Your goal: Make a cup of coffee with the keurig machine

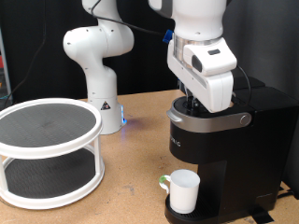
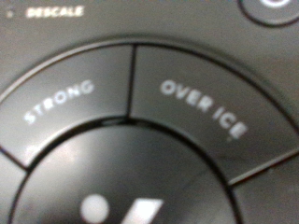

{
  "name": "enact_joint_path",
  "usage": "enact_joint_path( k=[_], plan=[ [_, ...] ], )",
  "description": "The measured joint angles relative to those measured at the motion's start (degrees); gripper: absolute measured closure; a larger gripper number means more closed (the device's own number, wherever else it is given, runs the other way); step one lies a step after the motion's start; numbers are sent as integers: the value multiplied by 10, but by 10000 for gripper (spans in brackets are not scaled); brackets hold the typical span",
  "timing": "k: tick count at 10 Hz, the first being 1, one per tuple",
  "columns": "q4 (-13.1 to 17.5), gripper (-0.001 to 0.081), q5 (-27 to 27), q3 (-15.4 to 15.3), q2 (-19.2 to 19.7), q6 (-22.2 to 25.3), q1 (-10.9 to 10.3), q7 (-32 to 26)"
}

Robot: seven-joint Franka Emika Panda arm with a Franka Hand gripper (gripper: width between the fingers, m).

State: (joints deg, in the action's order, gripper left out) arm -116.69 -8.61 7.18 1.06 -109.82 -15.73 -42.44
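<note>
The brown worktop (image 1: 131,159) carries all items on view.

Robot arm (image 1: 201,47): a white Franka arm descends from the exterior view's top, its hand directly above the keurig machine. A second white arm base (image 1: 96,65) stands upright at the back of the worktop, well apart from the machine.

Keurig machine (image 1: 224,154): a large boxy black coffee maker at the exterior view's right. Its silver-grey curved lid handle (image 1: 220,119) is down at the front of the top. The wrist view is filled by the machine's top control panel (image 2: 149,121), seen very close and somewhat blurred; the labels "STRONG", "OVER ICE" and "DESCALE" are legible on dark button segments set around a central round button.

Two-tier round rack (image 1: 47,149): white frame with dark mesh shelves, at the exterior view's left, well apart from the machine.

Gripper (image 1: 193,100): positioned on or just above the machine's top panel, behind the lid handle. The fingers are largely hidden by the hand's body in the exterior view and do not show in the wrist view, so one cannot tell their state. Nothing is seen held.

Cup (image 1: 182,190): a small white mug standing upright on the machine's drip base beneath the brew head, handle towards the exterior view's left.
</note>
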Motion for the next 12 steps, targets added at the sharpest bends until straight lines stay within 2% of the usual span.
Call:
enact_joint_path(
  k=[4, 8, 12],
  plan=[
    [-1, 804, -1, 0, 0, -4, 0, -19],
    [17, 804, -4, 3, 9, 45, 0, -23],
    [21, 804, -4, 4, 12, 48, 0, -23]
  ],
)
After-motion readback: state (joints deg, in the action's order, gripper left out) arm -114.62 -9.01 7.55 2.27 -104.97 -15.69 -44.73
